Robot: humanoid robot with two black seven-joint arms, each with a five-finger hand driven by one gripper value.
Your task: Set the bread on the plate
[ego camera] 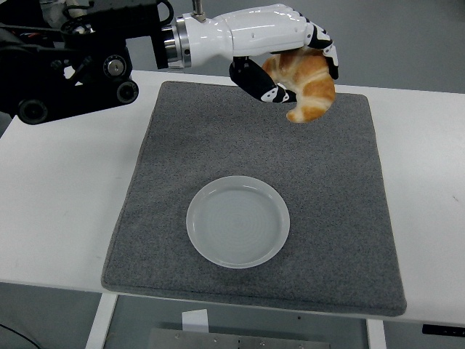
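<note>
Golden croissant [306,86] held above the grey mat's [327,182] far edge.
The left hand [280,51] — white-shelled, fingers [265,86] clamped round the croissant — reaches in from the left; the white plate [238,221] sits empty on the mat's near half, on the desk [65,189].
</note>
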